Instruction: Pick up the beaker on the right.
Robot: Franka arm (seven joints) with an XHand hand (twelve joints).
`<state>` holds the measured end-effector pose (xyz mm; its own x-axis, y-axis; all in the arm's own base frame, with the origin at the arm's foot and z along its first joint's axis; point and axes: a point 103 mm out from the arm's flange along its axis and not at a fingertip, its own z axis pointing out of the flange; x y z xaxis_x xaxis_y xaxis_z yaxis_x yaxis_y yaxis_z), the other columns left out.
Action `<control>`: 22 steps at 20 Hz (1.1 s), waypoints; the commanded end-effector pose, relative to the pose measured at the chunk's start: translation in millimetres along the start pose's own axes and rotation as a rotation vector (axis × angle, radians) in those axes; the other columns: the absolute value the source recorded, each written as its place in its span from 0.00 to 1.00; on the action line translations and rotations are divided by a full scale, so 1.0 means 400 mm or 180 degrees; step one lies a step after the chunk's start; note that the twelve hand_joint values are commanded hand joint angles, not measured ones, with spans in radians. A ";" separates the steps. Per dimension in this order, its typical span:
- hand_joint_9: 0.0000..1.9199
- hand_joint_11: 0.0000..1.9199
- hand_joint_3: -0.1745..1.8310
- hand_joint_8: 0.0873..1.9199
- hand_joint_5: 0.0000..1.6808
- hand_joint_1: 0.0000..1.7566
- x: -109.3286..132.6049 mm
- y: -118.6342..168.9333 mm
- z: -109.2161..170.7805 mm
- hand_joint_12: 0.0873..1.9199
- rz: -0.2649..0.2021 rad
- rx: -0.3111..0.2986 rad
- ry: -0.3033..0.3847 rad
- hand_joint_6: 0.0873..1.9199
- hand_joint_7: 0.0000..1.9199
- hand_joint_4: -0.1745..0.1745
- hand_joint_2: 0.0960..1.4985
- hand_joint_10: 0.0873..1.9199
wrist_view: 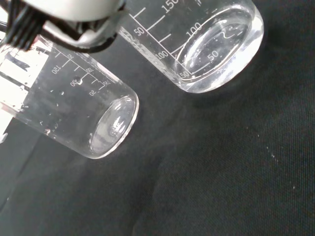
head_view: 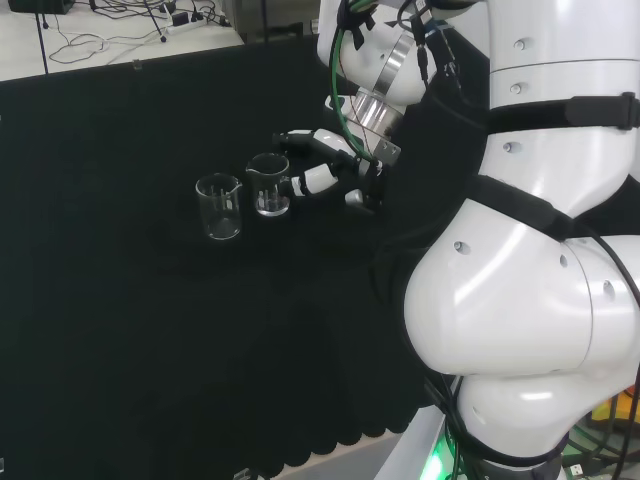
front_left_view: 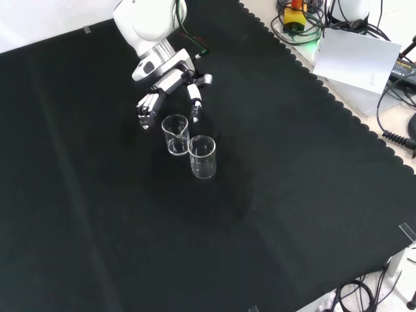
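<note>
Two clear glass beakers stand upright close together on the black cloth. In the head view the right beaker [head_view: 268, 186] is nearest the hand [head_view: 322, 172], and the left beaker [head_view: 218, 207] stands beyond it. The hand is open, its fingers reaching along the far side of the right beaker and its thumb along the near side, with no grip on it. In the front view the hand [front_left_view: 168, 90] comes from the top, its fingers [front_left_view: 147, 105] spread just above the upper beaker [front_left_view: 175, 134]; the other beaker [front_left_view: 202, 156] stands lower right. The wrist view has both beakers [wrist_view: 93, 115] [wrist_view: 216, 44] close under the hand [wrist_view: 74, 9].
The black cloth [head_view: 120, 330] spreads wide around the beakers. The arm's white links [head_view: 520, 250] take up the head view's right. Cables and a white box [front_left_view: 354, 58] lie off the cloth at the front view's top right.
</note>
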<state>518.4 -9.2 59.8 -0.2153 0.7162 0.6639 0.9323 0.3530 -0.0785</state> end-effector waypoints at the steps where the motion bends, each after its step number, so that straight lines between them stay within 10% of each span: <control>1: 0.14 0.00 0.36 0.26 0.23 0.50 -0.004 0.012 0.009 0.65 -0.0072 0.0044 0.0077 0.00 0.08 0.45 0.30 0.28; 22: 0.16 0.00 0.37 0.27 0.25 0.50 -0.009 0.048 0.066 0.66 -0.0266 -0.0097 0.0341 0.00 0.11 0.45 0.30 0.29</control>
<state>530.4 12.6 39.0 -0.2632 0.6276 0.7327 0.9169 0.3988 -0.0123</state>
